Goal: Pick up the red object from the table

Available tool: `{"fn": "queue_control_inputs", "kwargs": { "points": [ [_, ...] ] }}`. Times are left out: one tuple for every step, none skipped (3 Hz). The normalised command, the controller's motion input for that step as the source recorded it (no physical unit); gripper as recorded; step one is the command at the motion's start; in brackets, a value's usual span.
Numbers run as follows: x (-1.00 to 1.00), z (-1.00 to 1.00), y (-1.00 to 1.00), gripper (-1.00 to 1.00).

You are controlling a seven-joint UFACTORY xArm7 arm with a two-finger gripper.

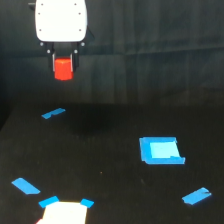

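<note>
The red object (63,69) is a small red-orange stubby block held between the dark fingers of my gripper (63,64), well above the table (110,175) at the exterior view's upper left. The gripper is shut on it, with a finger on each side. The gripper's white body (61,20) sits above the fingers. The table is a black matte top with blue tape marks.
A blue square (161,150) lies on the table at the exterior view's right. Blue tape pieces lie below the gripper (53,113), at the lower left (25,186) and lower right (196,196). A bright white patch with blue corners (65,211) sits at the bottom edge.
</note>
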Motion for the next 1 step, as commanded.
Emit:
{"fn": "queue_control_inputs", "kwargs": {
  "points": [
    [0.04,-0.26,-0.01,-1.0]
  ]
}}
